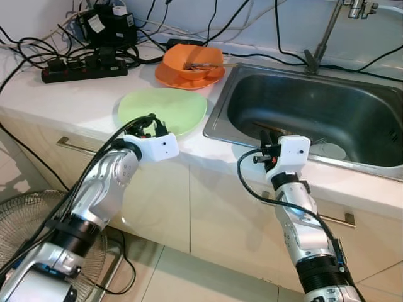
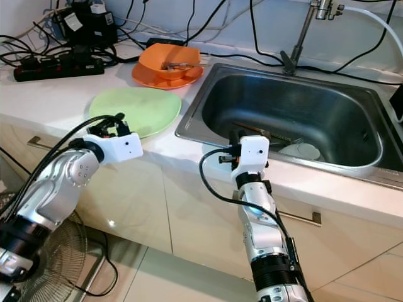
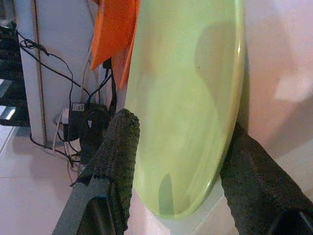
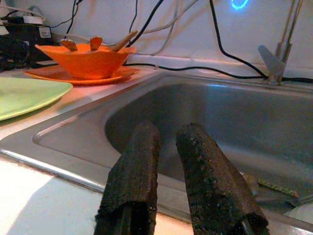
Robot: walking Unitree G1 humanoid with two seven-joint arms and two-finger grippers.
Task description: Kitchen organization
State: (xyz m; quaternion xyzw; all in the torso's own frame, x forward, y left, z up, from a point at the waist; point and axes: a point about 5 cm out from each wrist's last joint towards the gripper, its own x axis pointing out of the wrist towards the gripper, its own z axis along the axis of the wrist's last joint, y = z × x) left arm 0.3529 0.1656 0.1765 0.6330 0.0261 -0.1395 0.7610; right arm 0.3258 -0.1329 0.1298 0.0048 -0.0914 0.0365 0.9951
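Left tool [image 3: 171, 196] at the near rim of the green plate [image 1: 165, 108], fingers [image 3: 117, 147] apart, one on each side of the rim, not yet clamped. Lies flat on the worktop [image 1: 75, 100], straight ahead of that tool, well nearer the left arm. Behind: orange bowl [image 1: 192, 61] on an orange plate [image 1: 173, 78], utensils inside. Right tool [image 4: 168, 166] over the sink's [image 1: 277, 94] front edge, fingers slightly apart, empty. Inside: a white dish [image 1: 329, 150] and utensils.
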